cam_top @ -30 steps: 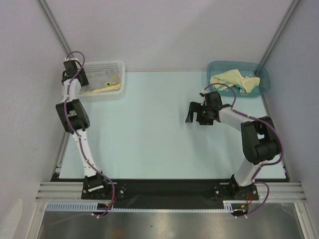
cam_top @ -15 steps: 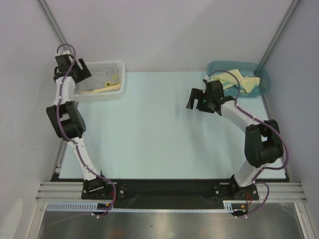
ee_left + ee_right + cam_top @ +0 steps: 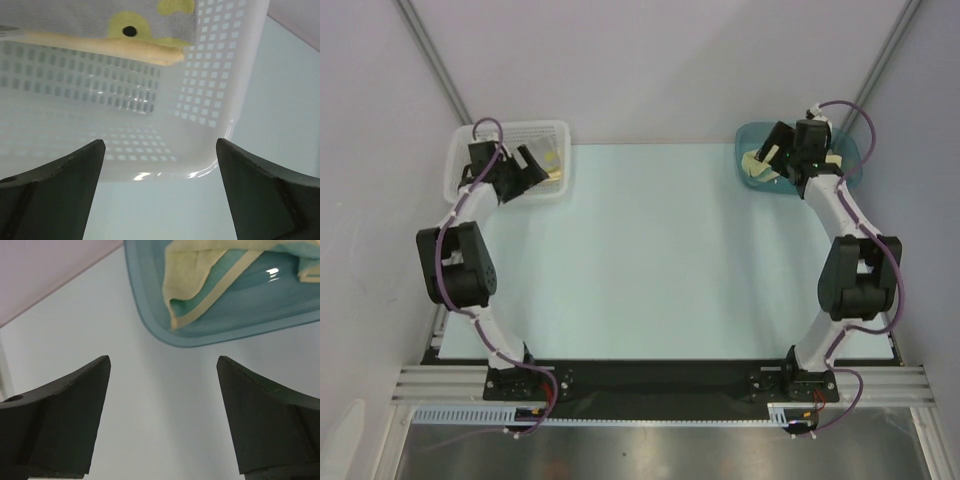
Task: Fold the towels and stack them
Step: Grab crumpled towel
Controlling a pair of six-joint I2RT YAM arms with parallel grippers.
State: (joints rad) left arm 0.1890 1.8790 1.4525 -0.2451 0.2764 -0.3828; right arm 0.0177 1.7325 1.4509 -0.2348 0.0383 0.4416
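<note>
A pale yellow and teal towel [image 3: 200, 285] lies crumpled in the blue bin [image 3: 150, 325] at the back right; it also shows in the top view [image 3: 753, 161]. Folded towels, a grey one with yellow spots [image 3: 100, 20] on a yellow one [image 3: 100, 45], lie in the white perforated basket [image 3: 210, 100] at the back left. My left gripper [image 3: 160, 145] is open and empty, above the basket's front right corner [image 3: 528, 162]. My right gripper [image 3: 163, 360] is open and empty, above the bin's front left corner [image 3: 775, 148].
The pale blue table top [image 3: 660, 250] spreads between the two containers. The white basket [image 3: 520, 126] and the blue bin [image 3: 850, 170] stand against the back wall. Slanted frame posts rise at both back corners.
My right arm has swung from the table's middle right back to the blue bin. My left gripper has moved from the basket's left side to its front right corner.
</note>
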